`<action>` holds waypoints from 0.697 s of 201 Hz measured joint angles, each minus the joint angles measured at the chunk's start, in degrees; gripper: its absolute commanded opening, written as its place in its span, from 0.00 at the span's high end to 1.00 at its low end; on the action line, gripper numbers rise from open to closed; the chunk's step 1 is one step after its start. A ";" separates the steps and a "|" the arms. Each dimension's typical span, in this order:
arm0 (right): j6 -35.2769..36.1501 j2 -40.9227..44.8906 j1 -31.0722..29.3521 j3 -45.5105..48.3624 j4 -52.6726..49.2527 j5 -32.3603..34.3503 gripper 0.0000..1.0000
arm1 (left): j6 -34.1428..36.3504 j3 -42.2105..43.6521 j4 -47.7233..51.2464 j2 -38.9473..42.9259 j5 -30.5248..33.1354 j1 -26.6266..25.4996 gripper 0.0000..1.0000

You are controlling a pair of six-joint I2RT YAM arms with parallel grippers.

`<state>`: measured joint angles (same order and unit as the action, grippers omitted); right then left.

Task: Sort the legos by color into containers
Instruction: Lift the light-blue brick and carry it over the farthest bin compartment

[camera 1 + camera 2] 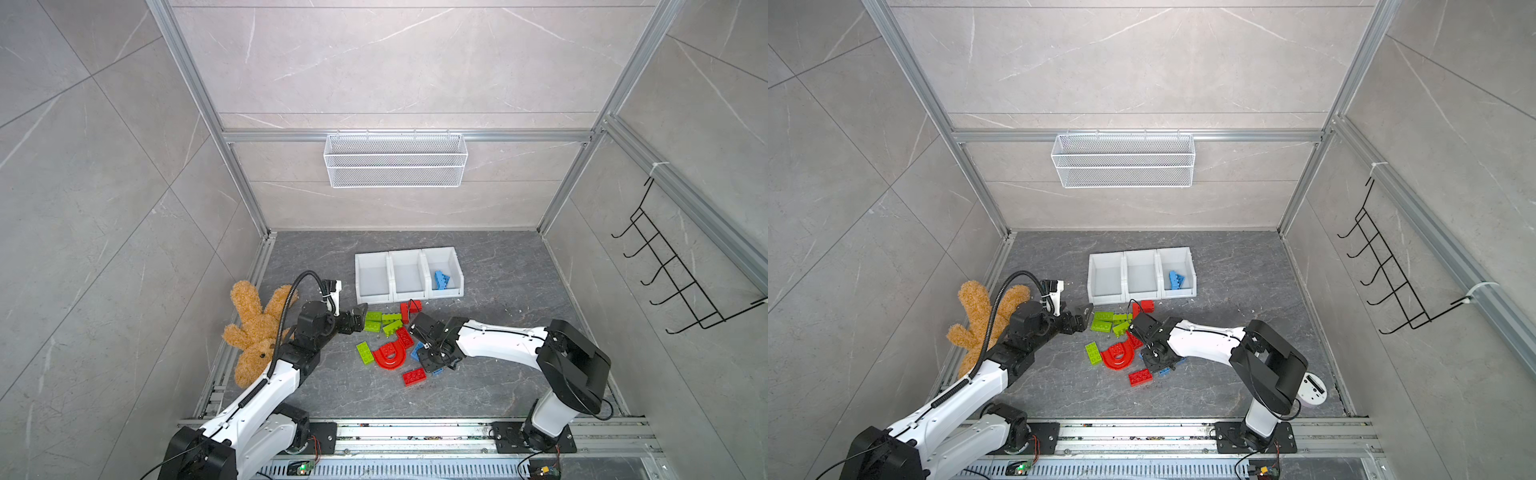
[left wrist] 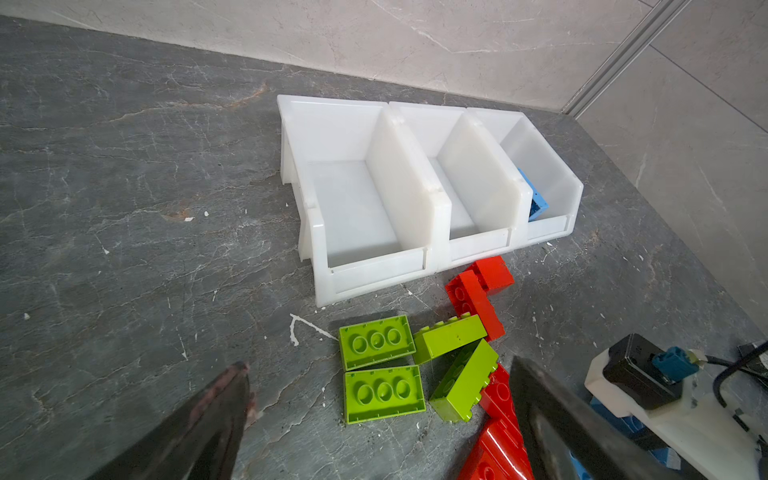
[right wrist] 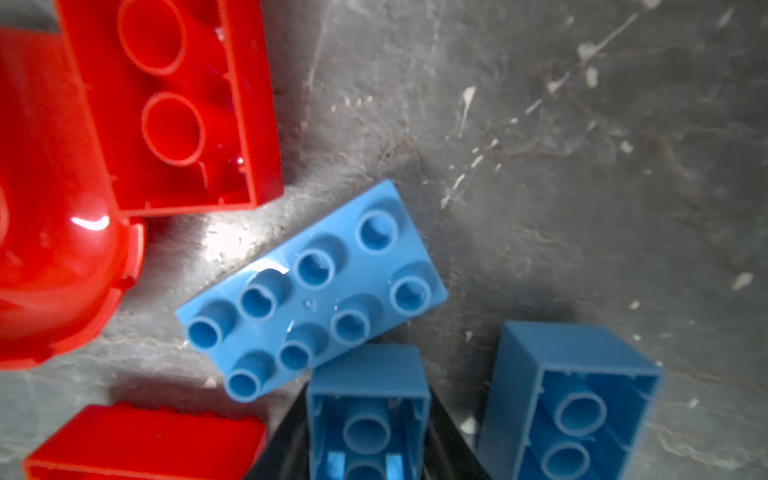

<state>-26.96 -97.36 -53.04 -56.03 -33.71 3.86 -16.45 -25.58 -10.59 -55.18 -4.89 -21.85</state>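
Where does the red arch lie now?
In both top views the red arch lies on the floor, right of a green brick; a red brick lies nearer the robot.

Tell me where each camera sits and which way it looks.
Top views: high up front, looking down on the whole floor; both arms show.
Left wrist: on the left arm, facing white bins and green bricks; its open fingers show.
Right wrist: on the right arm, close above the floor; its fingers clamp a blue brick.
Shared: top and left wrist views show the bins.

both top views look down from high; wrist views sit close.
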 measured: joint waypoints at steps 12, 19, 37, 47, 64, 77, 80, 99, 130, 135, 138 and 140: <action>-0.24 0.11 0.02 0.00 0.09 0.00 0.70 | 0.00 0.00 0.07 0.20 0.00 0.00 0.00; -0.31 0.35 0.00 0.00 0.02 0.04 0.70 | 0.00 0.00 0.07 0.31 0.00 0.00 0.00; -0.31 1.88 0.02 0.04 -0.46 0.63 0.70 | 0.00 0.00 0.07 0.46 0.00 0.00 0.00; -0.26 3.37 0.17 0.04 -0.76 0.83 0.70 | 0.00 0.00 0.07 0.46 0.00 0.00 0.00; 0.39 5.99 1.05 -0.04 -0.68 0.79 0.71 | 0.00 0.00 0.04 0.46 0.00 0.00 0.00; 1.64 7.43 2.64 -0.26 -0.20 0.57 0.71 | -0.02 0.00 0.02 0.46 -0.04 0.00 0.00; 1.99 7.63 3.13 -0.28 0.07 0.59 0.71 | -0.02 0.00 0.02 0.46 -0.07 0.00 0.00; 4.31 7.96 7.21 -0.90 1.29 -0.66 0.72 | -0.02 0.00 0.04 0.46 -0.24 0.00 0.00; 8.63 6.84 15.04 -5.64 2.38 -1.81 0.74 | -0.02 0.00 0.04 0.52 -0.24 0.00 0.00; 9.22 6.40 16.02 -6.75 2.86 -1.97 0.74 | -0.02 0.00 0.04 0.52 -0.22 0.00 0.00; 9.51 6.21 16.50 -7.32 3.21 -1.99 0.74 | -0.02 0.00 0.04 0.52 -0.24 0.00 0.00; 9.79 5.99 16.87 -7.78 3.45 -2.03 0.74 | -0.02 0.00 0.04 0.52 -0.24 0.00 0.00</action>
<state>-17.17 -91.37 -36.16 -63.81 -30.26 1.83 -16.47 -25.58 -10.55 -54.65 -5.13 -21.85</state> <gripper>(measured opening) 0.345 0.996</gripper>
